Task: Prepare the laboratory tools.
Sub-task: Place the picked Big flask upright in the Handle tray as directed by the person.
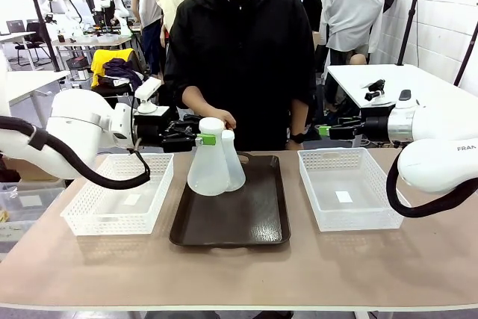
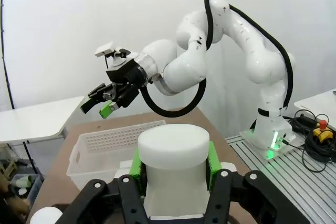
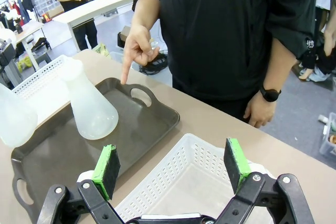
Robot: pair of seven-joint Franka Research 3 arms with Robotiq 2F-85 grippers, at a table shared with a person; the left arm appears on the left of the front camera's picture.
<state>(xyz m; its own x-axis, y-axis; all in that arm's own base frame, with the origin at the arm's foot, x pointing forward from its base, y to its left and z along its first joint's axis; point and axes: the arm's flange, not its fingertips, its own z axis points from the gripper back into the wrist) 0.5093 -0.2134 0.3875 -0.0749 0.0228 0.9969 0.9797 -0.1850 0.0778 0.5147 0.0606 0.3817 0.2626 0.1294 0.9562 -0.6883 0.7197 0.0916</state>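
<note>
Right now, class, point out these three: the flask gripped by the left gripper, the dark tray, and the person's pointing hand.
Gripped flask (image 1: 207,173), front view: on its cone-shaped body.
Dark tray (image 1: 254,218), front view: on its bare floor.
Person's pointing hand (image 3: 137,45), right wrist view: on its back.

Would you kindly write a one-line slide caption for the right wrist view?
Open right hand above a white basket; person's finger points at the tray holding a flask.

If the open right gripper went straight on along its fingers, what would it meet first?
Probably the white mesh basket directly beyond the right gripper, whose green-padded jaws stand wide apart. Past it lie the dark rectangular tray and a frosted conical flask. Depth is unclear, so height above the basket can't be judged.
</note>
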